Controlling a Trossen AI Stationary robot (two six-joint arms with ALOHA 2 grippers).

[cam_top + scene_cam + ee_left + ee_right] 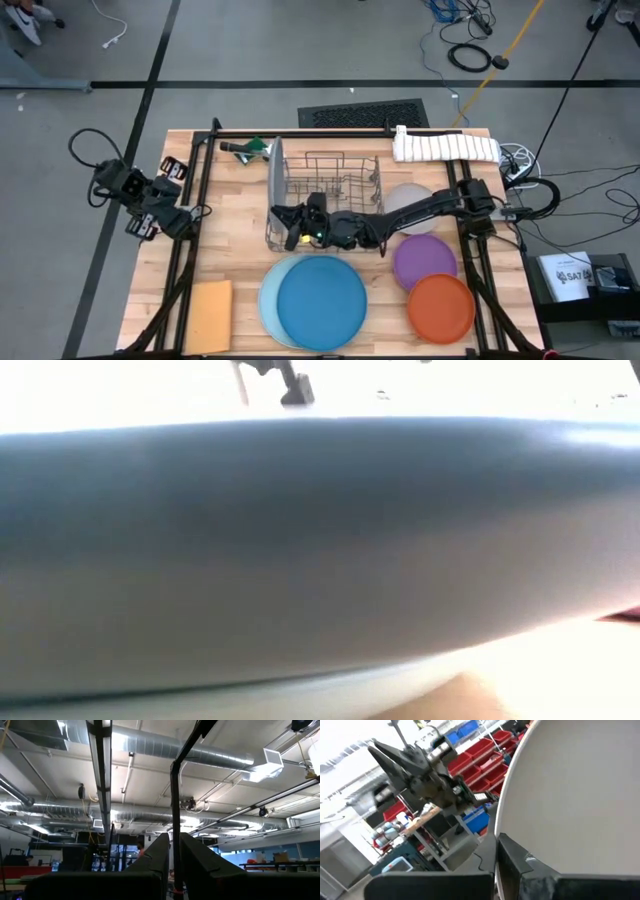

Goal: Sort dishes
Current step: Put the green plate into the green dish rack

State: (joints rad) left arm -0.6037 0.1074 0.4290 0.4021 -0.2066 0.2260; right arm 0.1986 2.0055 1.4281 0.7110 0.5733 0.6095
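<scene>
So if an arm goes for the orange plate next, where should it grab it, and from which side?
The orange plate lies flat at the table's front right, with the purple plate at its far edge. Probably best to pinch its raised rim on the bare front or right side, coming down from above, one finger slipping under the lip. The right gripper is shut on the grey-blue plate.

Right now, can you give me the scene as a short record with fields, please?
right hand: shut on the rim of the grey-blue plate
grey-blue plate: on edge at the wire rack's left end
left hand: waiting at the table's left edge, pointing up
front stack: bright blue plate on pale teal plate
right side: light grey plate, purple plate, orange plate, lying flat
</scene>
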